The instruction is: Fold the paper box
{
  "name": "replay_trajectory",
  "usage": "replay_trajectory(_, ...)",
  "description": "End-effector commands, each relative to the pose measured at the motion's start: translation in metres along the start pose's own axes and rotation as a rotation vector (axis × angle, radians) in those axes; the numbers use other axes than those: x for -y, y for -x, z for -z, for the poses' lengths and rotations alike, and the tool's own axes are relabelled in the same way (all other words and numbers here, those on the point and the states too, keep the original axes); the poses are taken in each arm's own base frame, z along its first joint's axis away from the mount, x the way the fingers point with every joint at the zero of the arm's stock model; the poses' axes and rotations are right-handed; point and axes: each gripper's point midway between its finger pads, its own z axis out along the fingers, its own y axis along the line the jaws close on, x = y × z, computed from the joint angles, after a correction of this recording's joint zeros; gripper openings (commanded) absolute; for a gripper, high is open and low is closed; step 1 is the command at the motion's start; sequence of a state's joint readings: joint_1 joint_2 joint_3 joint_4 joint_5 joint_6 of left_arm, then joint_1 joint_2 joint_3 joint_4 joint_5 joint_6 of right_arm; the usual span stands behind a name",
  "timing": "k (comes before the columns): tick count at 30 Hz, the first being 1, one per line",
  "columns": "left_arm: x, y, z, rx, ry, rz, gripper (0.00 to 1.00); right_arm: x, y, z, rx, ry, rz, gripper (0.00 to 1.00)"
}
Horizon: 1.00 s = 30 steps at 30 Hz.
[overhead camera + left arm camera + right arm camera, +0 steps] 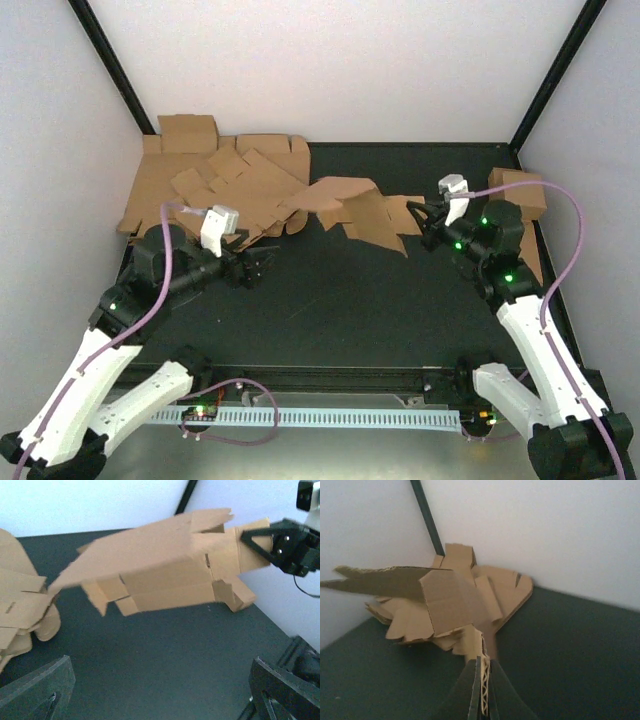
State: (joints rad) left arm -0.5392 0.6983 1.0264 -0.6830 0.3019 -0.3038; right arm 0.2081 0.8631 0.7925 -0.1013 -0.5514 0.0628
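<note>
- The paper box is not folded yet. It is a bent brown sheet with flaps sticking out, held up in the air over the back of the bench.
- The right tool is pinched tight on one thin edge at the right end of the sheet. In the right wrist view you can see the wavy inside of the card squeezed between its fingers.
- The left tool is wide open and has nothing in it. It sits low, near the bench, in front of the sheet and apart from it.
- The left end of the sheet reaches to the pile of flat sheets. It may be resting on the pile, but I cannot tell for sure.
- What could go wrong:
- The sheet hangs from one small pinch, so it could swing, sag or slip out.
- A hard pull could bend or rip that thin edge.
- A flap could catch on the pile and drag other sheets along.
- If the open left tool bumps the sheet and does not close on a flap, it may push the sheet away or twist it in the right tool.
</note>
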Motion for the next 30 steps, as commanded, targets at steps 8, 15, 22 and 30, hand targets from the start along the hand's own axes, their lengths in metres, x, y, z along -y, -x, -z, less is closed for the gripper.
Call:
replay_trajectory(8, -0.032, -0.036, -0.019, -0.010, 0.089, 0.121, 0.99, -0.027, -0.059, -0.008, -0.199, 0.151, -0.678, 0.02)
replay_trajectory(15, -0.034, -0.075, -0.056, -0.059, -0.021, 0.197, 0.99, -0.044, -0.022, 0.010, -0.106, 0.219, -0.704, 0.02)
replay_trajectory(22, -0.033, -0.104, -0.083, -0.179, -0.087, 0.273, 0.98, -0.056, 0.001, 0.021, -0.063, 0.275, -0.775, 0.02)
replay_trajectory(30, -0.038, -0.121, -0.100, -0.165, -0.121, 0.349, 0.97, -0.059, 0.005, 0.022, 0.000, 0.350, -0.923, 0.02)
